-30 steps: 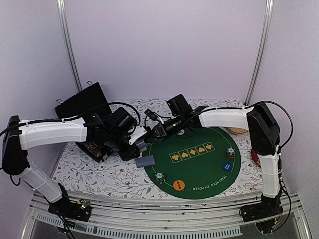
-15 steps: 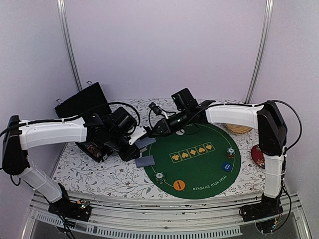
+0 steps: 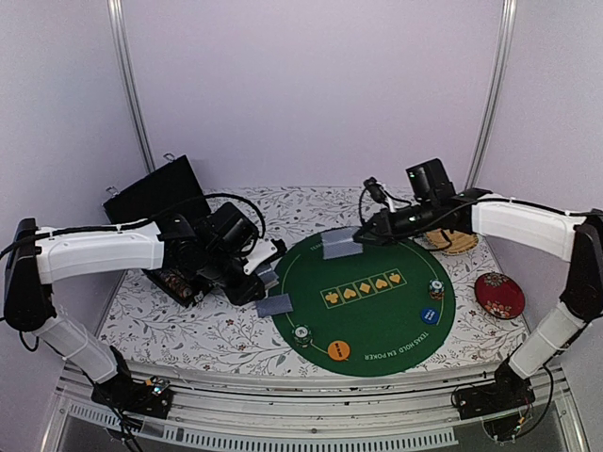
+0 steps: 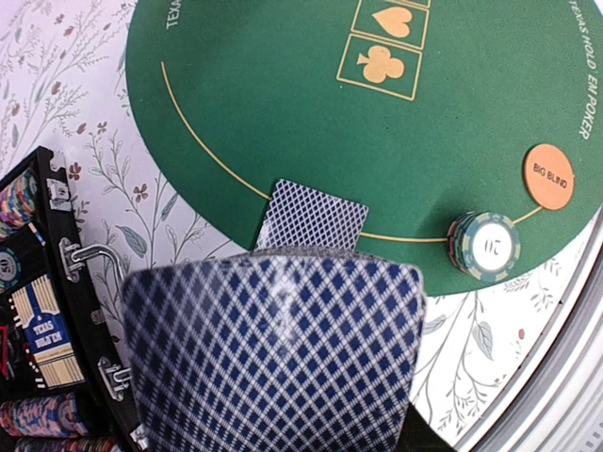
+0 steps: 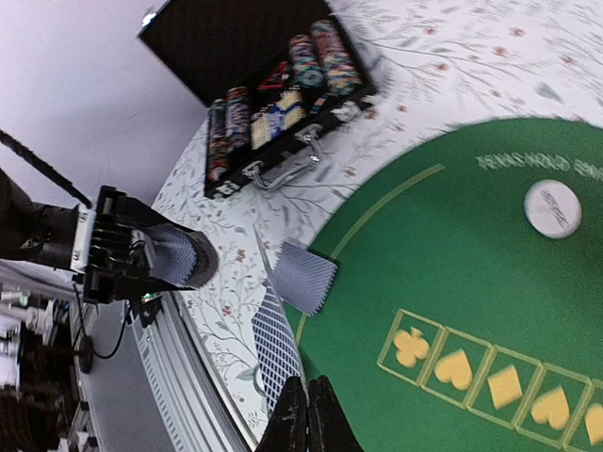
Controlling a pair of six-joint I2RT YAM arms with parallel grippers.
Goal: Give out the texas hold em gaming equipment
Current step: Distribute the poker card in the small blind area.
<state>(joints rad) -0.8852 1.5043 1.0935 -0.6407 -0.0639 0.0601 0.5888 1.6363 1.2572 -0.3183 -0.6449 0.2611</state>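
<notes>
My left gripper (image 3: 256, 273) hovers at the left rim of the green poker mat (image 3: 377, 325), shut on a deck of blue-backed cards (image 4: 273, 358) that hides its fingers in the left wrist view. One card (image 3: 275, 304) lies face down on the mat's left edge. My right gripper (image 3: 366, 235) is over the mat's far side, shut on a single card (image 3: 341, 245), which the right wrist view shows nearly edge-on (image 5: 281, 353). Chip stacks (image 3: 301, 334) (image 3: 434, 288), an orange disc (image 3: 339, 350) and a blue disc (image 3: 428, 316) rest on the mat. A white disc (image 5: 553, 208) lies on its far part.
An open black case (image 3: 155, 198) holding rows of chips (image 5: 283, 89) stands at the back left, behind my left arm. A red round cushion (image 3: 499, 295) and a tan woven mat (image 3: 450, 242) lie to the right of the green mat. The floral cloth (image 3: 188, 325) covers the table.
My right gripper has pulled away from the deck in the left gripper and swung right over the mat's far side, carrying one card. The left arm has stayed still.
</notes>
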